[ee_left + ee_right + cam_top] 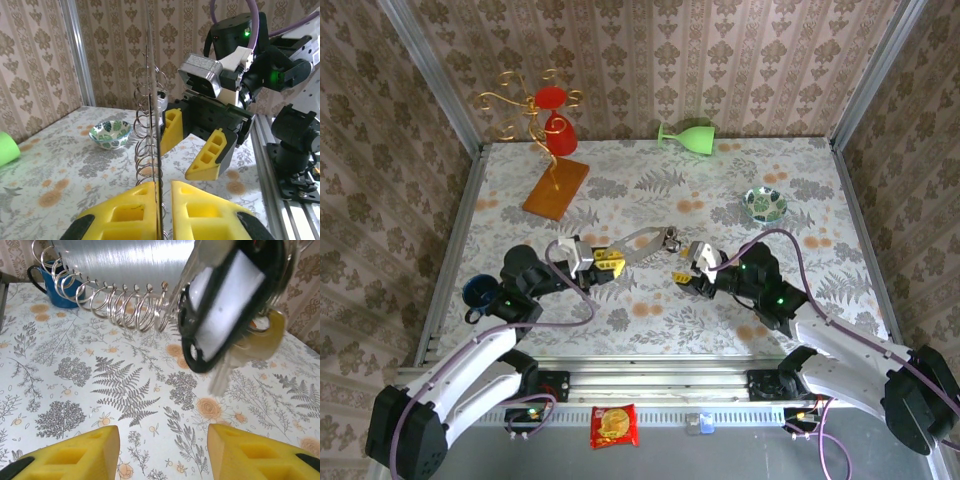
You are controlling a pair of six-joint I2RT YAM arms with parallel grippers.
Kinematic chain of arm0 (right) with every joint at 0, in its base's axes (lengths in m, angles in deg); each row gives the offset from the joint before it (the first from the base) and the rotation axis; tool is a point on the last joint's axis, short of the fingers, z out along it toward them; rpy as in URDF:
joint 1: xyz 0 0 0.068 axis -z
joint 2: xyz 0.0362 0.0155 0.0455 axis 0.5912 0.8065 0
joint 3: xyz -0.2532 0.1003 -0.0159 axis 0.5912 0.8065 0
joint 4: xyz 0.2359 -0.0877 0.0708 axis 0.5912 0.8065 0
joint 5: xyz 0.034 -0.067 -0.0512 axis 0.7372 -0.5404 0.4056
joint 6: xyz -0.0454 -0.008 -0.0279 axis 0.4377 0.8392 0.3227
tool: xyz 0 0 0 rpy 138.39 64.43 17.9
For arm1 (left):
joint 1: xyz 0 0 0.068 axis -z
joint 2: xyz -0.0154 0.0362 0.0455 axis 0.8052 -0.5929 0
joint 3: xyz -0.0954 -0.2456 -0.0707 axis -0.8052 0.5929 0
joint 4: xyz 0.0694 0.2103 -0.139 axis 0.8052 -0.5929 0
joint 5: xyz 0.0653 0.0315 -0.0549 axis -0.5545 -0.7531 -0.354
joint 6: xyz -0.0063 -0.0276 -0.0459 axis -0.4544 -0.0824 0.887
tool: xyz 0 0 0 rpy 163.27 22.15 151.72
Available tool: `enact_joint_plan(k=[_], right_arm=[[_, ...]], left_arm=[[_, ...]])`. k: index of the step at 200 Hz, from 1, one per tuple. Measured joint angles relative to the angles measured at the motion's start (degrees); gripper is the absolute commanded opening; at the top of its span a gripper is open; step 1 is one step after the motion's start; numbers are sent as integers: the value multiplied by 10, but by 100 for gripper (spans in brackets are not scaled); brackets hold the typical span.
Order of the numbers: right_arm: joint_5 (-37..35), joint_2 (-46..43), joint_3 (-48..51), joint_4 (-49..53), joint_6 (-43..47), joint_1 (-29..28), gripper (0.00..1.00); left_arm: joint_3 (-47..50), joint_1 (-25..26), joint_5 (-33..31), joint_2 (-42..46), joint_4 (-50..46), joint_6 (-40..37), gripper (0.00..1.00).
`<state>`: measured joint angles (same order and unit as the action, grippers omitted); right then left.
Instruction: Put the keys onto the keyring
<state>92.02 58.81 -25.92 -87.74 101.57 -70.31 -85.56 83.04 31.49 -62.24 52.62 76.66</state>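
Looking down from the top camera, my left tool [605,262] is clamped on the near end of the keyring [642,243], a clear flat plate that runs off toward 2 o'clock above the table [720,320]. The keys [670,238] hang in a small bunch at its far end. My right tool [685,272] sits just at 5 o'clock of that bunch, spread wide with nothing in it. A green-patterned dish [763,204] lies at 2 o'clock on the table, a blue mug [478,292] at 9 o'clock and a green goblet [688,135] on its side at 12 o'clock. A red snack packet [615,425] lies at 6 o'clock, its print too small to read.

From my left wrist, the left tool [162,215] pinches the keyring [156,150], seen edge-on as a thin upright line with a column of wire rings on its left. The right tool [192,145] faces me at 1 o'clock, jaws apart. The dish [111,134] sits at 9 o'clock.

From my right wrist, the right tool [165,450] stands wide over the bare table [125,385]. The keyring [125,265] spans 12 o'clock, wire rings along its lower edge. The keys [225,315] hang at 1 o'clock by the right end of that row: a black-rimmed tag with a pale face, a brass-coloured key and a silver blade. All are blurred, so I can read no writing on them. Which ring carries them I cannot tell. The mug [50,282] is at 10 o'clock.
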Motion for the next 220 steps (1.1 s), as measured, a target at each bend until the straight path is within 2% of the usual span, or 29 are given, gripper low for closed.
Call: enact_joint_plan(k=[64, 118, 146, 220], right_arm=[[-11, -2, 0, -45, 2, 0, 46], [-50, -17, 0, -47, 28, 2, 48], [-42, -29, -1, -41, 33, 4, 50], [-26, -27, -25, -24, 28, 4, 18]], left_arm=[[0, 0, 19, -6, 4, 24, 0], [0, 0, 28, -6, 4, 31, 0], [0, 0, 28, -6, 5, 31, 0], [0, 0, 30, -6, 4, 31, 0]])
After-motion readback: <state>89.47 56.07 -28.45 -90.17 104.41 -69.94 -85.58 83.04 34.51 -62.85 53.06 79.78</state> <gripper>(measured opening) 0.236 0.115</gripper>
